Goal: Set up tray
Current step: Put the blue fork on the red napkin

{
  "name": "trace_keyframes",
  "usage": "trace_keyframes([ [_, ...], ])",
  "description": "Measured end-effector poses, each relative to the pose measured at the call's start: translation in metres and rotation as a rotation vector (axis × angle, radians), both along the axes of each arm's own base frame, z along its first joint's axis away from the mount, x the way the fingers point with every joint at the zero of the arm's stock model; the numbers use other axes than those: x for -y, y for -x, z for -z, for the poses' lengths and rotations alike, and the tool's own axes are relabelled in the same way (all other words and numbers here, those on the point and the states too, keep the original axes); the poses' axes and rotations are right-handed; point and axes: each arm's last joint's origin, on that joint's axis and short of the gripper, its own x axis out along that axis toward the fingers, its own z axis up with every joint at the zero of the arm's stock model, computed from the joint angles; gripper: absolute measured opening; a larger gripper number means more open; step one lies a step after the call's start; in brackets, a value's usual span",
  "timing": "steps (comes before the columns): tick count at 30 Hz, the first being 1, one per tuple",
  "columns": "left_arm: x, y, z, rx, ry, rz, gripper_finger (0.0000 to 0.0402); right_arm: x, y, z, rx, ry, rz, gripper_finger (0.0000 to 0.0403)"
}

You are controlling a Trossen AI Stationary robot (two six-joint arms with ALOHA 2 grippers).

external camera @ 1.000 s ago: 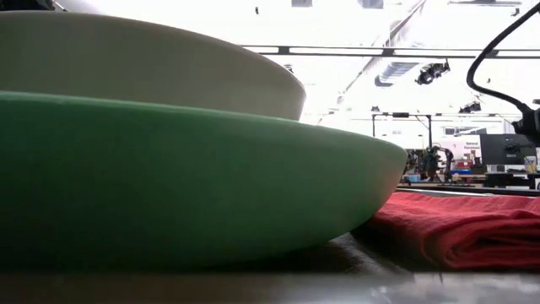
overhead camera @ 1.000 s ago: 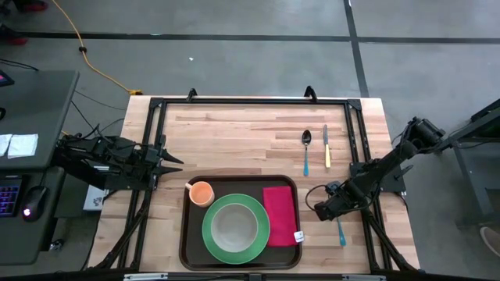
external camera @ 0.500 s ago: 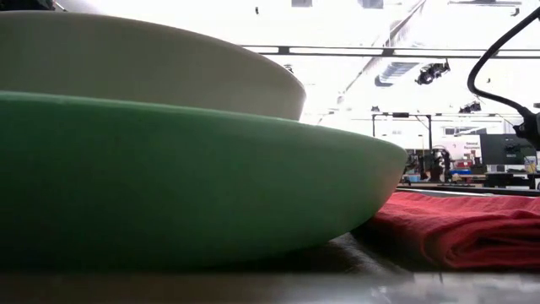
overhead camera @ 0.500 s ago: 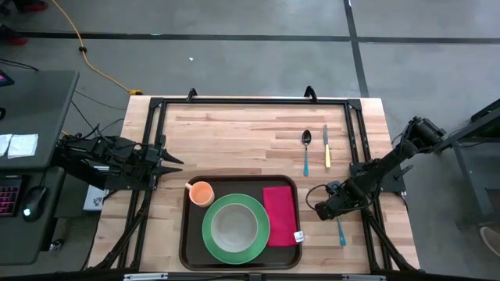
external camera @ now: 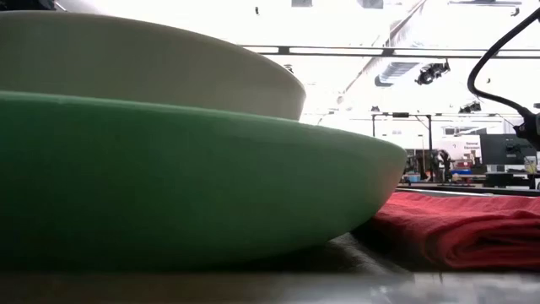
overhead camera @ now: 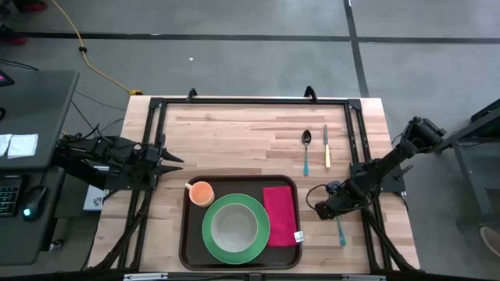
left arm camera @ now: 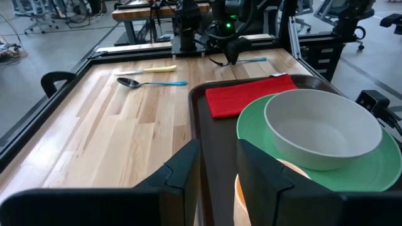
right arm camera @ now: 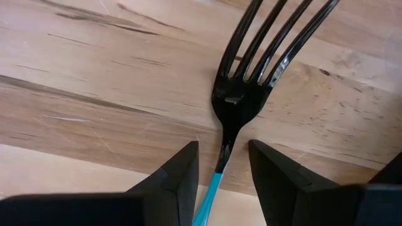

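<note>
Right wrist view: right gripper [right arm camera: 221,172] low over fork [right arm camera: 242,100], jaws parted astride its blue handle, not yet closed; likely fork's pickup. Left gripper [overhead camera: 173,161] parked at desk [overhead camera: 234,133] edge, jaws narrow, empty. Tray [overhead camera: 190,238] at desk's near edge, carrying green plate [overhead camera: 258,238], bowl [overhead camera: 233,226], red napkin [overhead camera: 280,215], orange cup [overhead camera: 201,192]. Spoon [overhead camera: 306,148], knife [overhead camera: 326,147] beyond. Grey workshop floor around.

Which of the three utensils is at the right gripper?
The fork, its blue handle between the open fingers of the right gripper, right of the tray. The spoon and knife lie farther back.
</note>
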Motion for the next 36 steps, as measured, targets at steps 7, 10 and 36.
trace_keyframes([
  [7,-0.0001,0.0001,0.0001,0.000,-0.001,-0.002,0.0136,0.0005,0.0005,0.0002,-0.009,0.005,0.015,0.0123],
  [10,0.0000,0.0000,0.0001,-0.001,-0.001,-0.001,0.0136,0.0005,0.0006,0.0003,-0.009,0.005,0.015,0.0123],
  [36,-0.0001,0.0001,0.0002,-0.003,-0.001,-0.001,0.0136,0.0014,0.0021,0.0008,-0.030,0.010,0.023,0.0003],
])
